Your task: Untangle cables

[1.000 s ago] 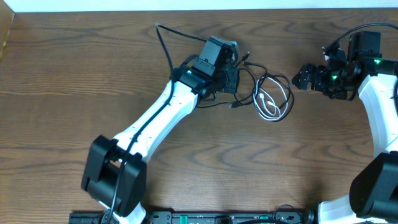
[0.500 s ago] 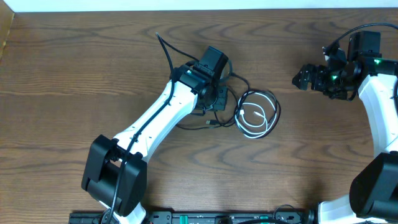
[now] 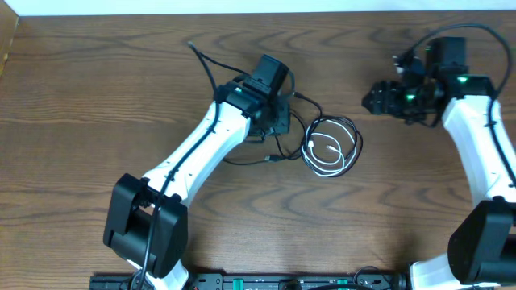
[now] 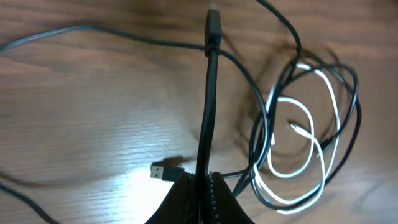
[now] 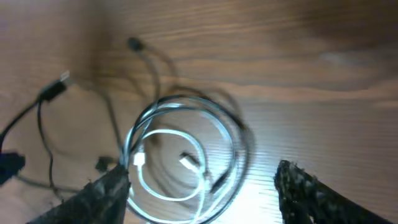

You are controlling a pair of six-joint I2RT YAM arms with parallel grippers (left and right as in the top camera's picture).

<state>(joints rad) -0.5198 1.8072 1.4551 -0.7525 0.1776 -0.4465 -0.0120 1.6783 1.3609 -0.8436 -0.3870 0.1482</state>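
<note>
Seen from overhead, the left gripper, clamped on the thin black cord, sits at 10 o'clock of the looped thin white cord, nearer than the wide-open right gripper at 1 o'clock.

The desk is mid-brown wood with darker, wavy grain (washed paler where glare falls in the wrist views). The white cable is plain bright white with silvery plug tips. The black cable is solid matte black. Both arms, the left arm and the right arm, have glossy white links and black joints. The left tool and the right tool are black. A green light glows at 3 o'clock of the right tool. Along the desk's 12 o'clock edge runs a white strip.
</note>
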